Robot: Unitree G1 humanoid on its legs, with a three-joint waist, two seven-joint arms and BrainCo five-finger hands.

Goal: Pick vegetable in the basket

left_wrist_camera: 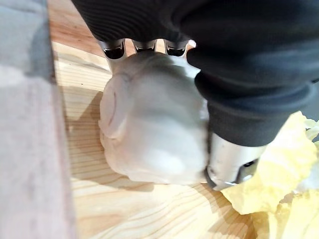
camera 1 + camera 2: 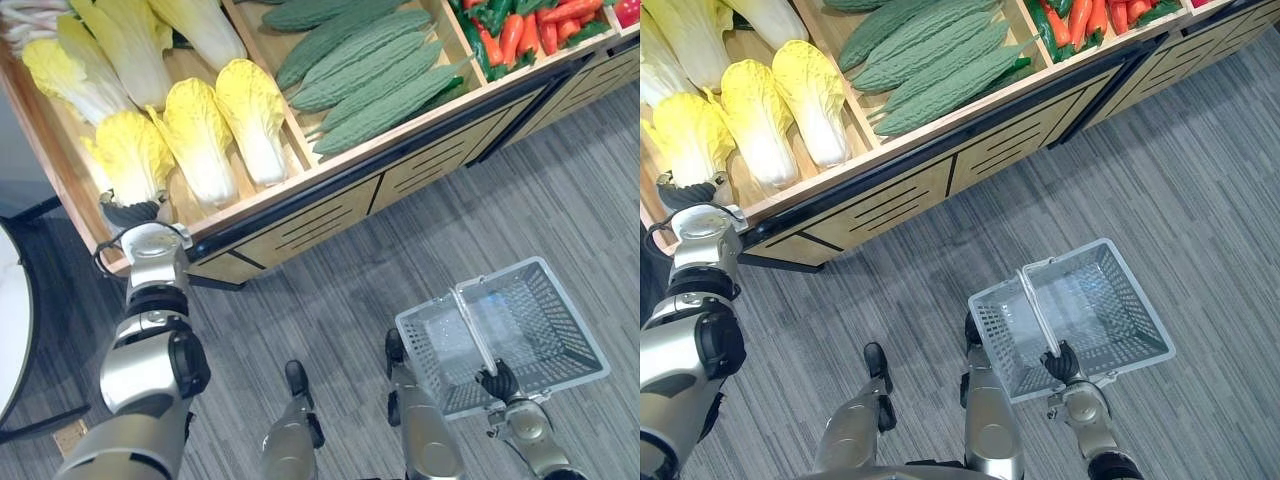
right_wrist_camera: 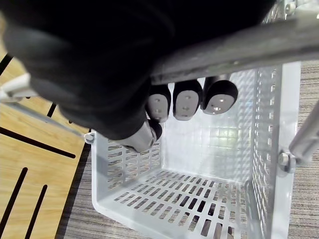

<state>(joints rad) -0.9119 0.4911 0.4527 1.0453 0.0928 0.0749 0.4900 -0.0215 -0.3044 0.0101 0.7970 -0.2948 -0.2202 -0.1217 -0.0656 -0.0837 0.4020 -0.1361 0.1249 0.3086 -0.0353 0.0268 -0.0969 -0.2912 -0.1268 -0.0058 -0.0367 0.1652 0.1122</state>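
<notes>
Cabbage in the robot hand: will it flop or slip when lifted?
Probably stiff at the cabbage base, which looks thick and solid where the left robot hand curls round it. The yellow leaves look crinkly, so may flop or tear. Its smooth base might slip.

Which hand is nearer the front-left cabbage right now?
Left. The left hand grips that cabbage by its white base in the bin; the right hand is off over the floor, holding the basket by its handle.

yellow cabbage [image 2: 130, 150] flat — grey basket [image 2: 565, 325] upright
</notes>
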